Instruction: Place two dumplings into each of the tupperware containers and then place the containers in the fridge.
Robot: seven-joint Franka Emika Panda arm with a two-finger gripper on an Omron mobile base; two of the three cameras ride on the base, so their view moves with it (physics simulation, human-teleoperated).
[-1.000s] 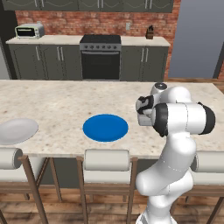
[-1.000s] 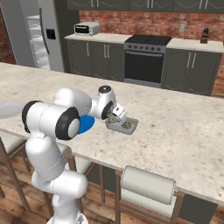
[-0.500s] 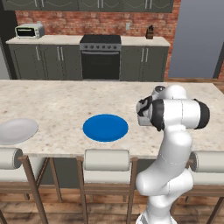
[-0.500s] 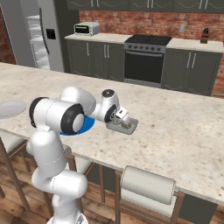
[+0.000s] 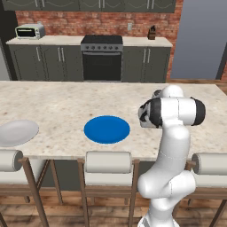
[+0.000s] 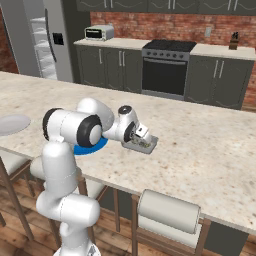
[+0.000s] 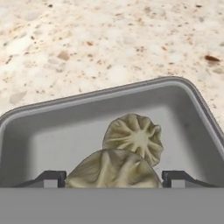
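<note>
My gripper (image 7: 113,178) hangs low over the tray (image 7: 183,109), jaws spread wide, one dark tip at the lower left of the hand view and one at the lower right; the near dumpling (image 7: 114,171) sits right between the tips at the bottom centre of that view, but whether the tips touch it I cannot tell; I judge it not clamped, jaws standing apart on either side; second dumpling (image 7: 134,136) lies just above it in the frame, touching or overlapping it, both inside the same tray on its grey floor; tray's long axis runs left to right across the hand view, far rim curving across the middle, right corner rounded at the right edge; in the right base view the tray (image 6: 149,145) sits at frame centre on the speckled counter (image 6: 210,145), my gripper (image 6: 136,141) over its middle, blue plate (image 6: 89,148) just behind my arm; in the left base view the blue plate (image 5: 107,129) is centre frame, a white plate (image 5: 17,132) at the left edge; fridge (image 6: 42,40) is upper left of the right base view, well apart from the tray, across the room; oven (image 6: 164,70) and toaster (image 6: 98,32) on the back wall; this tray looks filled with its two, so my guess is the next move is clearing straight up from it.
</note>
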